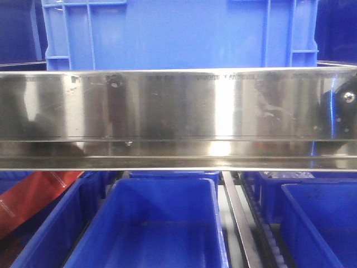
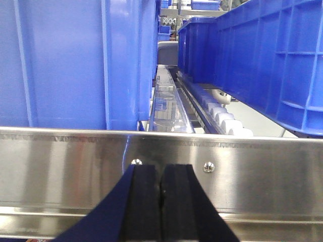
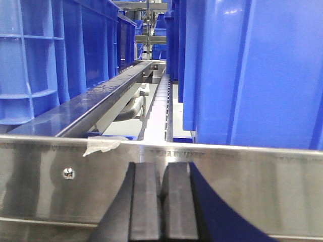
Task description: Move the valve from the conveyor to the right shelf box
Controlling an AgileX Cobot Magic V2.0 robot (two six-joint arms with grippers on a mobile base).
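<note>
Status: neither the valve nor the conveyor appears in any view, so I cannot give the valve's bearing from my fingers, the direction of its long axis, or which arm is nearer to it. That relation governs the coming move and must be established first.

My left gripper (image 2: 161, 201) is pressed closed, pads touching, with nothing between them. My right gripper (image 3: 162, 206) is likewise closed and empty, though a narrow slit shows at the pad tips. Neither holds a part.

Both grippers point at the shelf rail (image 1: 178, 106), a polished steel strip running edge to edge across the front of the shelf. Behind the rail, on the upper level, stands a blue crate (image 1: 178, 30); the roller track (image 2: 222, 113) runs away from the rail beside the crates. Below the rail, an open blue box (image 1: 162, 223) sits centrally, with a second blue box (image 1: 321, 223) at the right edge of the shelf. A piece of tape (image 3: 103, 145) sticks to the rail's top edge.

Judgement: the grasp has not begun; the arms face the shelf, not the pickup point.
</note>
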